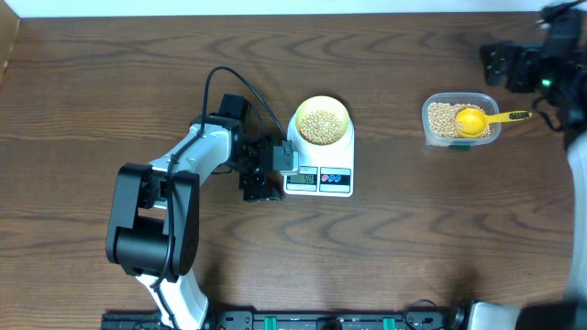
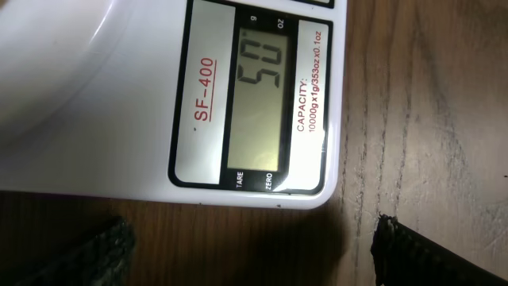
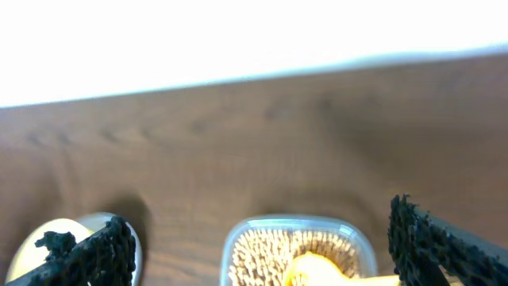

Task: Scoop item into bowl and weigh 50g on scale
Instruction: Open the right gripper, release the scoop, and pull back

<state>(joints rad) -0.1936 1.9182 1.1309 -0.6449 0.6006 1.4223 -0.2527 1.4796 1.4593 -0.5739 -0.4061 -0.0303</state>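
The white scale (image 1: pixel 319 170) stands mid-table with the pale yellow-green bowl (image 1: pixel 322 121) on it, holding tan beans (image 1: pixel 320 126). In the left wrist view the scale (image 2: pixel 119 95) fills the upper left of the frame and its display (image 2: pixel 260 95) reads 50. My left gripper (image 1: pixel 275 170) is open and empty, right at the scale's left display end; its fingertips (image 2: pixel 252 250) frame bare wood. My right gripper (image 1: pixel 514 64) is open and empty, raised at the far right beside the clear tub (image 1: pixel 460 119) of beans. A yellow scoop (image 1: pixel 477 119) lies in the tub (image 3: pixel 298 250).
The scoop's handle (image 1: pixel 512 115) sticks out over the tub's right rim. The table's far edge (image 1: pixel 275 13) runs along the top. The arm bases stand at the front edge (image 1: pixel 165 275).
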